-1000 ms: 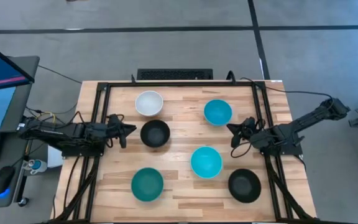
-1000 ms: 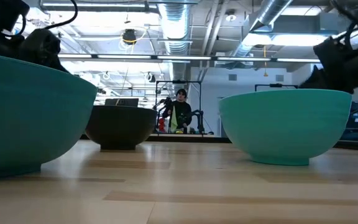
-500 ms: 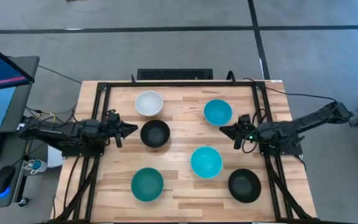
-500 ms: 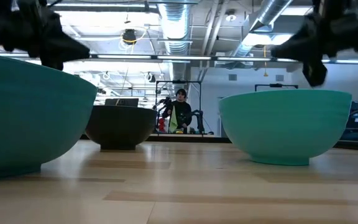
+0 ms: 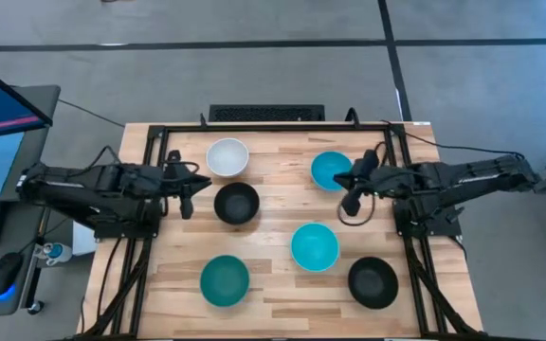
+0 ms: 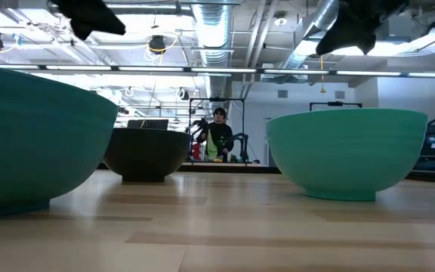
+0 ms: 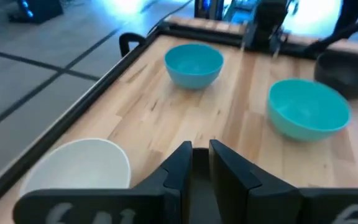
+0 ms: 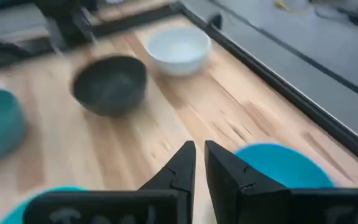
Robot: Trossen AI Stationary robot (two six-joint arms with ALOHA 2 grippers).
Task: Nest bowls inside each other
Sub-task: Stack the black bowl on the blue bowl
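Observation:
Six bowls stand apart on their bases on the wooden table. In the high view: white bowl [image 5: 227,156], black bowl [image 5: 236,203], far cyan bowl [image 5: 332,170], near cyan bowl [image 5: 314,246], teal bowl [image 5: 225,280], second black bowl [image 5: 373,282]. My left gripper [image 5: 185,189] hovers left of the first black bowl, raised above the table, fingers slightly open; the white bowl [image 7: 79,165] lies below it to one side. My right gripper [image 5: 352,194] hangs by the far cyan bowl's right edge [image 8: 278,165], also raised, fingers slightly open.
A black metal frame [image 5: 273,127] runs around the table's edges. Bare wood lies between the bowls. In the low view the teal bowl [image 6: 29,143] and the near cyan bowl [image 6: 346,151] loom close. A person [image 6: 217,136] stands in the room far behind.
Both arms have risen from low at the table's sides. My left gripper has lifted and moved slightly toward the far edge. My right gripper has lifted and swung toward the far cyan bowl, leftward and toward the far edge. No bowl has moved.

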